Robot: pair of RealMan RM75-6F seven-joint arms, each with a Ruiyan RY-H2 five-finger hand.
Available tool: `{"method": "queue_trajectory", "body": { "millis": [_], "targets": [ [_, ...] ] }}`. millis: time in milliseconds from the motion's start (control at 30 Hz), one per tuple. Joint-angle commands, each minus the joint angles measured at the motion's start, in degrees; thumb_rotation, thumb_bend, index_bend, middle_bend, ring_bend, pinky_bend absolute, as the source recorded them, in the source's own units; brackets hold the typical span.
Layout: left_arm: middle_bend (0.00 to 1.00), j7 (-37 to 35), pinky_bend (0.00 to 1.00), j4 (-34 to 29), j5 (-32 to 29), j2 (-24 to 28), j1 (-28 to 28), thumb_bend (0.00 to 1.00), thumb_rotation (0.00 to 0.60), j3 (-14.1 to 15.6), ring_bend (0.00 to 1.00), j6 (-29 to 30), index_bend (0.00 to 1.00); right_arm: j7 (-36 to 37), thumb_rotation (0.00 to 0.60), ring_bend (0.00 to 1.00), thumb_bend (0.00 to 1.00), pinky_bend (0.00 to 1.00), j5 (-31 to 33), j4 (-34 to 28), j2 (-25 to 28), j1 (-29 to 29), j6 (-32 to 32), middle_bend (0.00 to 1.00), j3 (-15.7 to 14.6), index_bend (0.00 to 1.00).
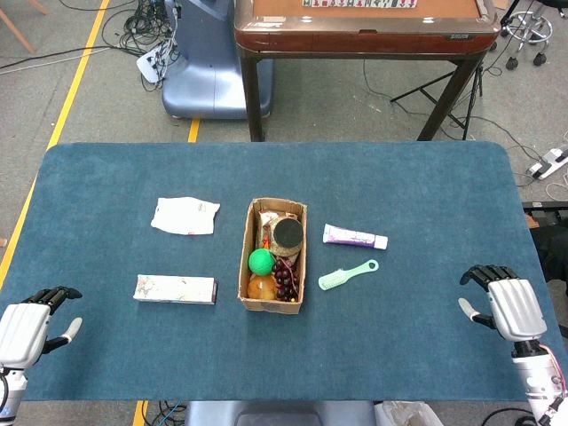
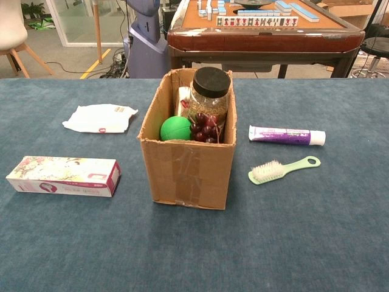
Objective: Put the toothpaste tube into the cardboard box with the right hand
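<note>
A purple-and-white toothpaste tube (image 1: 354, 237) (image 2: 286, 135) lies flat on the blue table, just right of the cardboard box (image 1: 246, 266) (image 2: 185, 167). The open box holds a black-lidded jar, a green ball, dark grapes and an orange fruit. My right hand (image 1: 503, 302) hovers near the table's right front edge, far from the tube, fingers apart and holding nothing. Near the left front corner my left hand (image 1: 33, 321) is likewise open and empty. Neither hand shows in the chest view.
A green brush (image 1: 346, 275) (image 2: 281, 170) lies just in front of the tube. Left of the box are a white wipes packet (image 1: 185, 216) (image 2: 100, 118) and a long flowered carton (image 1: 175, 288) (image 2: 64, 176). A brown game table (image 1: 364, 27) stands behind.
</note>
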Motion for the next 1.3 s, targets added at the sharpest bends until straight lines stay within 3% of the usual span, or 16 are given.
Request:
{"method": "queue_trajectory", "body": {
  "millis": [33,167,333,600,833,1300],
  "targets": [
    [0.41,-0.06,0.57,-0.06,0.0,0.02,0.09,0.28,0.6,-0.02,0.39,0.19,0.38,-0.18,0.6,0.37,0.24,0.39,-0.69,-0.04,-0.08,0.17,-0.03,0.43,-0.46,0.49],
    [0.41,-0.12,0.57,-0.08,0.34,-0.06,0.08,0.28,0.6,0.05,0.4,0.38,0.38,-0.14,0.6,0.37,0.24,0.39,-0.36,-0.15,0.05,0.27,-0.73,0.43,-0.71,0.49],
    [0.41,-0.79,0.57,0.01,-0.45,0.27,0.01,0.28,0.6,-0.12,0.4,-0.17,0.38,-1.15,0.6,0.36,0.15,0.39,0.76,0.2,-0.47,0.81,-1.6,0.39,-0.1,0.49],
    [0.41,-1.24,0.57,-0.6,-0.28,0.82,0.22,0.28,0.6,-0.02,0.4,0.18,0.38,-6.56,0.6,0.28,0.02,0.38,5.72,-2.11,-1.03,4.59,-6.81,0.31,3.5,0.45],
    [0.4,-0.54,0.57,-1.89,0.6,1.46,0.47,0.28,0.6,0.44,0.4,0.62,0.38,-6.41,0.6,0.21,0.01,0.31,13.3,-1.71,-2.22,11.2,-17.06,0.24,7.91,0.41],
    [0.41,-1.92,0.57,-3.31,1.3,2.91,1.17,0.28,0.6,0.38,0.4,2.28,0.38,-19.76,0.6,0.21,0.03,0.31,31.38,5.69,-10.29,23.9,-31.8,0.24,13.19,0.41]
  ]
}}
